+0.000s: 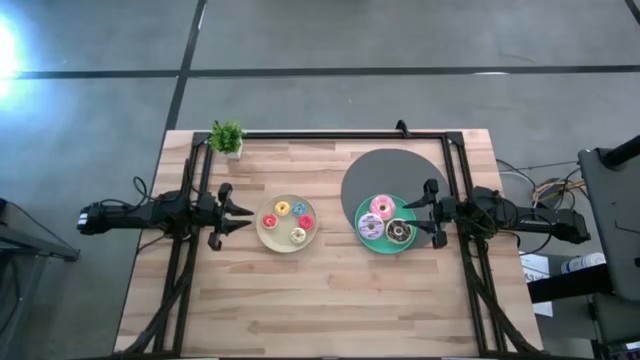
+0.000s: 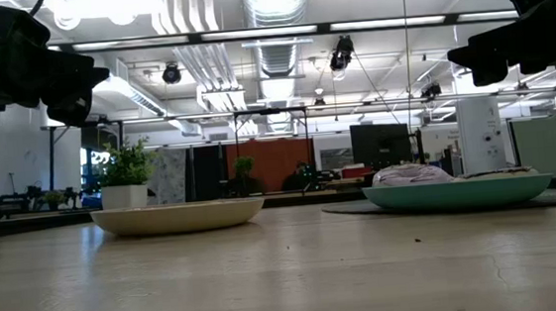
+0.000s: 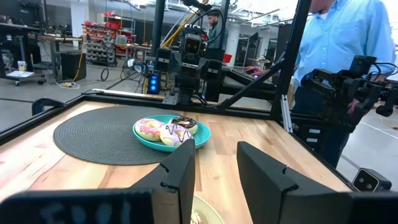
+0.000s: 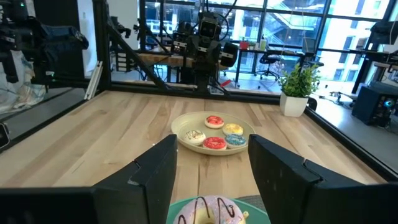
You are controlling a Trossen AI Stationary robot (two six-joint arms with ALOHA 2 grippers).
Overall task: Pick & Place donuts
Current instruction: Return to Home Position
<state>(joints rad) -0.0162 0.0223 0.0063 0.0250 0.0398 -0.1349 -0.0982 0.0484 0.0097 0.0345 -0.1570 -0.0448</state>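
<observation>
A cream plate (image 1: 262,232) holds several mini donuts (image 1: 288,221), among them yellow, blue and red ones; they also show in the right wrist view as mini donuts (image 4: 216,136). A teal plate (image 1: 363,240) carries three larger donuts: pink (image 1: 381,207), white-lilac (image 1: 370,227) and chocolate brown (image 1: 399,232). My left gripper (image 1: 245,217) hovers open just left of the cream plate. My right gripper (image 1: 412,218) hovers open at the teal plate's right edge, by the chocolate brown donut. The low view shows both arms raised above the table.
The teal plate sits on the near edge of a round grey mat (image 1: 390,172). A small potted plant (image 1: 227,137) stands at the far left corner. A black frame (image 1: 330,134) borders the table. A person in a blue shirt (image 3: 336,37) stands beyond the right side.
</observation>
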